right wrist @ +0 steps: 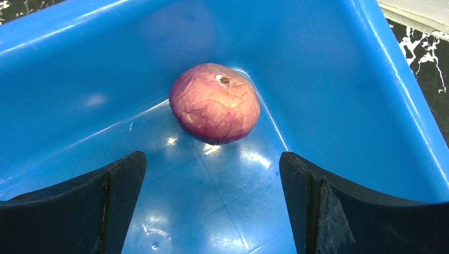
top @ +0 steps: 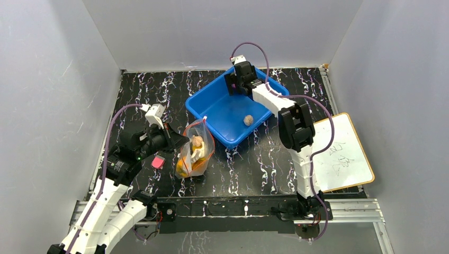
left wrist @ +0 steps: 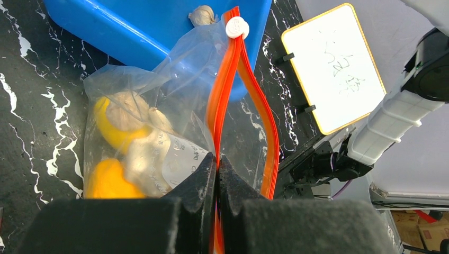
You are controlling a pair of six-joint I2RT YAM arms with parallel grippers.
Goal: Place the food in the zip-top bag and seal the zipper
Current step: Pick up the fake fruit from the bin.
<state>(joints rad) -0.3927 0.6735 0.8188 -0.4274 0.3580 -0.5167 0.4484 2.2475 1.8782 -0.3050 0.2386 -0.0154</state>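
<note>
One tool is taken up already. Toward the near-left corner of the surface, your left tool (left wrist: 217, 164) is clamped tight on the zipper (left wrist: 233, 79), holding the zip-top bag (top: 195, 153) up by its mouth. Beyond the pinch the two red-orange strips bow apart, then meet again at a white slider (left wrist: 236, 27), so the mouth stands open. Yellow and orange food (left wrist: 108, 180) lies in the bag's belly with some pale bits. A small pink block (top: 158, 162) sits just beside the bag, on its left.

Farther back, around the middle of the surface, the blue bin (top: 212, 100) holds a beige lump (top: 247, 120) near its near-right wall. In the bin's far corner your right tool (right wrist: 212, 159) hangs with its fingers wide apart and nothing between them. A purple piece (right wrist: 214, 103) rests against the wall just ahead of it.

I judge you are mid-loading, with sealing not yet due. Next, push the right tool forward until its fingers straddle the purple piece, then close on it gently, since a round piece may roll along the wall. After that, carry it to the gap in the zipper. Keep the left pinch steady so the mouth keeps its shape.
</note>
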